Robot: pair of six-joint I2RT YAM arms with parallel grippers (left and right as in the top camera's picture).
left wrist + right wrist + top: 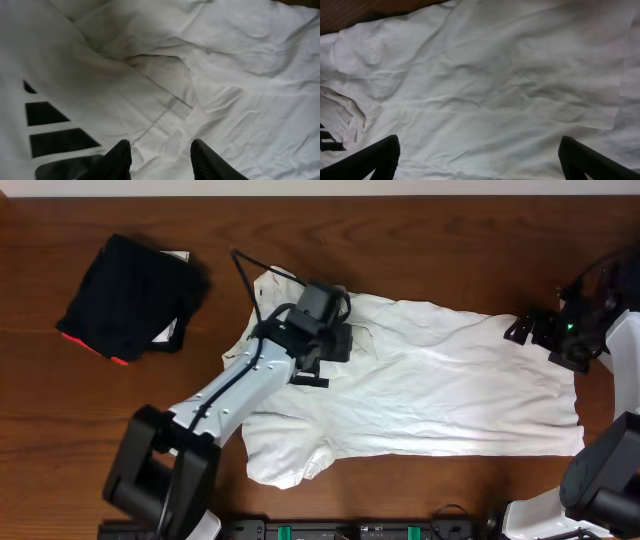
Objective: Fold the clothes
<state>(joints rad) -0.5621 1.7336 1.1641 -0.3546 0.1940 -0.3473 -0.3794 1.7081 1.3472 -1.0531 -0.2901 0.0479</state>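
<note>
- Left gripper (160, 159), jaws partly apart over the T-shirt (450, 390) near its collar: pinch the cloth deeply.
- Right gripper (479, 152), jaws wide apart: grab the right hem's far corner squarely.

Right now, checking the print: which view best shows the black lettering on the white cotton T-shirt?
Left wrist: bold black lettering sits close up, lower left. Right wrist catches a sliver at its left edge; overhead shows none clearly.
</note>
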